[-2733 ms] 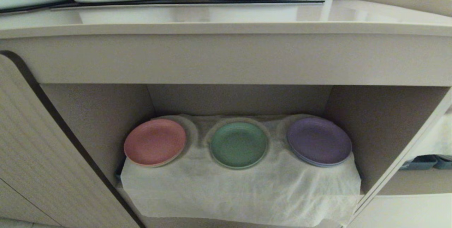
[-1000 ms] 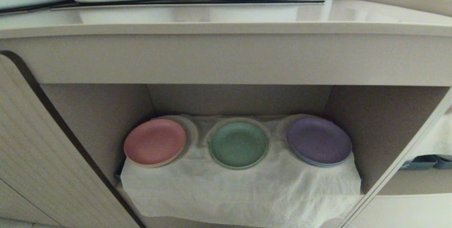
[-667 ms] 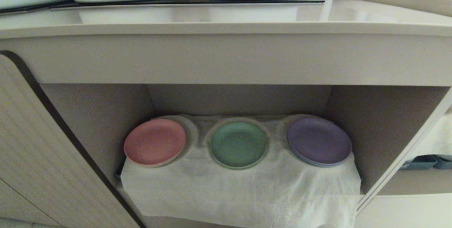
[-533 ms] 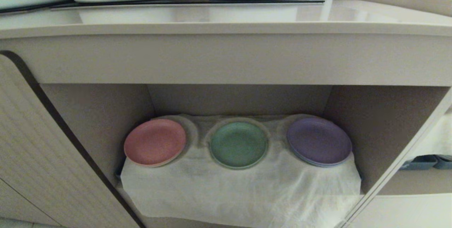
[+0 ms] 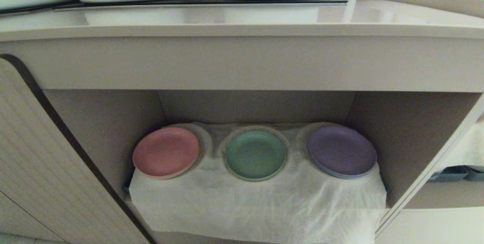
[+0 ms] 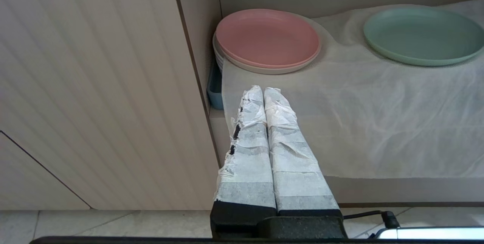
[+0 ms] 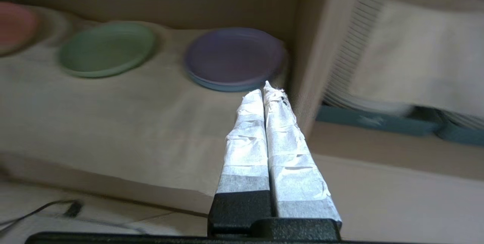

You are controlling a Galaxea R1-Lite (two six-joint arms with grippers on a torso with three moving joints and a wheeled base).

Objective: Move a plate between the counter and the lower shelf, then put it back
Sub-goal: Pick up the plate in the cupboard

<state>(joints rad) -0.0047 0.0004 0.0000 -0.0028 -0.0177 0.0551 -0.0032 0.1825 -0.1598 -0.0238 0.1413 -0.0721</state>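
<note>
Mint-green plate (image 5: 256,154) lies flat, rim up, on the lower shelf (image 5: 264,202)

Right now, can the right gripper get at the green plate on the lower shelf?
Probably yes. The green plate lies uncovered on the white cloth, apart from the purple plate. The right gripper is shut in front of the shelf, nothing between, so it must open first.

Soft dim light, glare on the counter (image 5: 242,15), shadowed lower shelf (image 5: 257,104), motion-blurred right wrist view.

Lower shelf (image 5: 113,123) open-fronted, counter (image 5: 242,62) overhanging, pink plate (image 5: 165,152) and purple plate (image 5: 341,151) flanking plate (image 5: 256,154)
</note>
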